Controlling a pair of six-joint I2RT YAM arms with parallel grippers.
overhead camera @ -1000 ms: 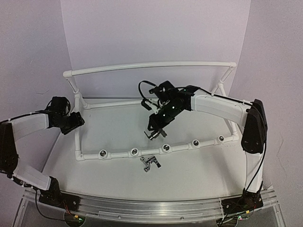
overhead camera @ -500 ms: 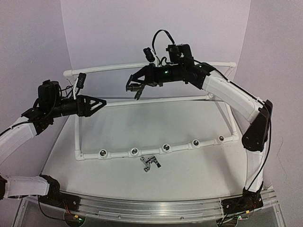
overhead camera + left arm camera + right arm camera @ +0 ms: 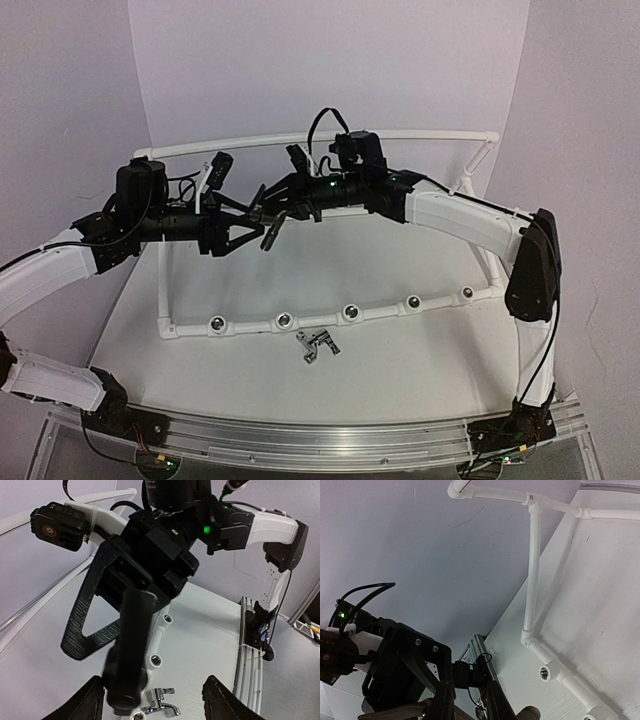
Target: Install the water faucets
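One faucet [image 3: 318, 344] lies on the table just in front of the white pipe frame's front rail [image 3: 245, 324]; it also shows in the left wrist view [image 3: 161, 703]. My right gripper [image 3: 265, 218] is raised above the table's middle and shut on the other faucet [image 3: 270, 236], which shows as a dark blurred stem in the left wrist view [image 3: 131, 650]. My left gripper [image 3: 238, 228] faces it at the same height, open, with its fingertips [image 3: 95, 697] wide apart and the stem near the left one. In the right wrist view, the right gripper [image 3: 470, 700] has narrow-set fingers.
The pipe frame's front rail carries several silver-ringed sockets [image 3: 351, 313]. Its upper rail [image 3: 330, 138] runs behind both grippers and an upright [image 3: 534, 570] stands at its left corner. White walls close the back and sides. An aluminium rail [image 3: 300, 440] edges the near side.
My right gripper rose from just above the front rail and moved left with its faucet. My left arm swung in from the far left to meet it. The faucet on the table stayed put.
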